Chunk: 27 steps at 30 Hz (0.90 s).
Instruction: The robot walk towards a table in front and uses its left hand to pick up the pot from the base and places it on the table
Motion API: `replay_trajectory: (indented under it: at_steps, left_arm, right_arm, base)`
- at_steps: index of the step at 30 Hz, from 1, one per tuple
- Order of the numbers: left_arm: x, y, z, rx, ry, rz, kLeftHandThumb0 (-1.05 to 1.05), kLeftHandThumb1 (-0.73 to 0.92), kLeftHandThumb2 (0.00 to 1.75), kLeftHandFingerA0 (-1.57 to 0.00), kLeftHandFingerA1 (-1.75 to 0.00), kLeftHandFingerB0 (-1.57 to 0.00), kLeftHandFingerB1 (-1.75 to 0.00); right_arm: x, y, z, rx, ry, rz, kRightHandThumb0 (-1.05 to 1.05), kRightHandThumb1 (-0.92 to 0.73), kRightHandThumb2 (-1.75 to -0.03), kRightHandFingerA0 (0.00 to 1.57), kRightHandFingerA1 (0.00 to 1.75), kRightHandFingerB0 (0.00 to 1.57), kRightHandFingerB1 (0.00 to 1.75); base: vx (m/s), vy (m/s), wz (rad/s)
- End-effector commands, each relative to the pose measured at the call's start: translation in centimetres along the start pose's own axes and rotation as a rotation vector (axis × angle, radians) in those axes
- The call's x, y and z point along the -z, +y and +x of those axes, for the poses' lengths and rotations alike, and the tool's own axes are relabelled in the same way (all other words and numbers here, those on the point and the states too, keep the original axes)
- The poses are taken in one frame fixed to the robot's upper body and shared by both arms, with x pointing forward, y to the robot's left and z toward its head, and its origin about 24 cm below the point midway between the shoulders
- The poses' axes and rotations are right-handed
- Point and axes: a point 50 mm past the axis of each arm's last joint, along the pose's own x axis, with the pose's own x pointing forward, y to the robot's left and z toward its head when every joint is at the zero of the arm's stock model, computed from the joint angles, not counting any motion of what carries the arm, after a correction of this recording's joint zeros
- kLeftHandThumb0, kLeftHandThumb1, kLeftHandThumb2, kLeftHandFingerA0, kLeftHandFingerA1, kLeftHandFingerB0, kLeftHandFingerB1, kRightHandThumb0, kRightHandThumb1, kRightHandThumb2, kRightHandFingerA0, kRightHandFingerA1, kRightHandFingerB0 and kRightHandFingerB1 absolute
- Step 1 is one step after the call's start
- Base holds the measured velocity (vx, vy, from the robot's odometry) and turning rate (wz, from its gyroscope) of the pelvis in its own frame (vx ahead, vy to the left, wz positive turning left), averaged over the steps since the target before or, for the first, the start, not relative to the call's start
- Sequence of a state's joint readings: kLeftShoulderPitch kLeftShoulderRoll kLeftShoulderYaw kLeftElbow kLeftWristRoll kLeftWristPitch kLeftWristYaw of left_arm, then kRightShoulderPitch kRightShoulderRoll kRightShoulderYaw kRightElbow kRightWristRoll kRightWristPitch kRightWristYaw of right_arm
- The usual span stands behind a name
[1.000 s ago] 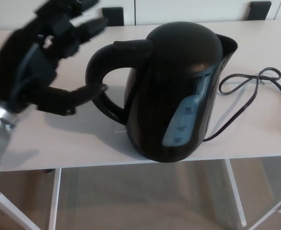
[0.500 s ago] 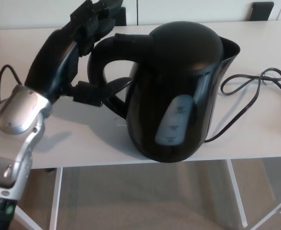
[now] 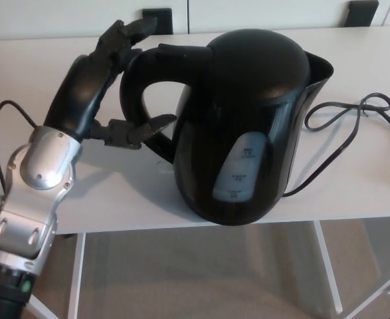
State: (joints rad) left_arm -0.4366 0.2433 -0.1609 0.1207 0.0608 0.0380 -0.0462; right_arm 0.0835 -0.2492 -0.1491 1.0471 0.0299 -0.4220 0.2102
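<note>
So the black pot sits near the front edge of the white tabletop, handle pointing to the robot's left. The left hand is right up against that handle with its fingers apart, not clamped. The thumb pokes into the bottom of the handle loop, and the two fingers reach over the top of it. A black cord lies looped on the tabletop on the pot's other side.
</note>
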Motion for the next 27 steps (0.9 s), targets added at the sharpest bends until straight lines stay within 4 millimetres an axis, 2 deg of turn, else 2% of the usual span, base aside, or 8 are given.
replay_trajectory:
  at_steps: [1, 4, 5, 10, 11, 21, 22, 27]
  left_arm:
    - [-0.6, 1.4, 0.6, -0.095, 0.003, 0.069, -0.24, 0.31, 0.86, -0.07, -0.5, -0.06, -0.49]
    - [-0.6, 1.5, 0.7, -0.098, 0.002, 0.07, -0.24, 0.31, 0.86, -0.07, -0.5, -0.06, -0.49]
    - [-0.6, 1.7, 0.7, -0.113, -0.006, 0.076, -0.5, 0.42, 0.65, -0.22, -0.4, -0.17, -0.36]
    - [-0.6, 2.2, 0.7, -0.145, -0.002, 0.079, -0.46, 0.42, 0.65, -0.26, -0.4, -0.2, -0.36]
    - [-0.5, 2.2, 0.7, -0.15, 0.004, 0.077, -0.46, 0.42, 0.65, -0.27, -0.42, -0.19, -0.37]
    - [-0.7, 1.7, 1.1, -0.163, 0.01, 0.057, -0.43, 0.44, 0.65, -0.32, -0.42, -0.22, -0.37]
    - [-0.9, 1.0, 1.2, -0.159, -0.005, 0.057, -0.39, 0.49, 0.56, -0.43, -0.39, -0.3, -0.32]
    - [-1.0, 0.1, 1.4, -0.137, 0.021, 0.067, -0.42, 0.42, 0.64, -0.37, -0.44, -0.29, -0.39]
  right_arm:
    - [-0.5, -0.8, 0.2, 0.025, 0.004, -0.036, -0.54, -0.43, -0.55, 0.78, 0.49, 0.54, 0.4]
    - [-0.5, -0.8, 0.3, 0.026, 0.003, -0.036, -0.54, -0.43, -0.55, 0.78, 0.49, 0.54, 0.4]
    - [-0.5, -0.8, 0.3, 0.027, 0.004, -0.039, -0.56, -0.43, -0.55, 0.8, 0.51, 0.57, 0.4]
    - [-0.4, -0.7, 0.2, 0.026, 0.005, -0.047, -0.6, -0.43, -0.56, 0.8, 0.52, 0.57, 0.4]
    - [-0.3, -0.6, 0.1, 0.021, 0.005, -0.049, -0.6, -0.34, -0.78, 0.73, 0.62, 0.52, 0.53]
    - [-0.5, -0.6, 0.2, 0.017, 0.001, -0.05, -0.62, -0.34, -0.79, 0.72, 0.62, 0.5, 0.52]
    - [-0.5, -0.7, 0.2, 0.019, -0.002, -0.048, -0.61, -0.34, -0.79, 0.72, 0.61, 0.51, 0.53]
    - [-0.9, -1.0, 0.2, 0.016, -0.024, -0.019, -0.6, -0.35, -0.79, 0.73, 0.62, 0.52, 0.53]
  base:
    - [0.0, 0.0, 0.0]
    - [0.0, 0.0, 0.0]
    - [0.0, 0.0, 0.0]
    - [0.0, 0.0, 0.0]
    - [0.0, 0.0, 0.0]
    - [0.0, 0.0, 0.0]
    - [0.0, 0.0, 0.0]
    - [0.0, 0.0, 0.0]
